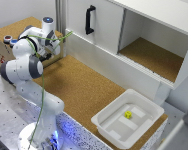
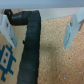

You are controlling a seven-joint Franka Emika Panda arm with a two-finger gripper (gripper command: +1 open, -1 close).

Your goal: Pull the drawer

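No readable words, numbers or brand names appear in either view. Blue markings (image 2: 7,56) sit on a brown surface beside the black strip (image 2: 31,45) in the wrist view, too blurred to make out.

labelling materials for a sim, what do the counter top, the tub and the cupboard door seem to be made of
Counter top: looks like cork, speckled tan and matte.
Tub: probably white plastic, smooth with a slight sheen and moulded ridges.
Cupboard door: flat white panel, perhaps laminated board, with a black handle; the blur leaves it open.
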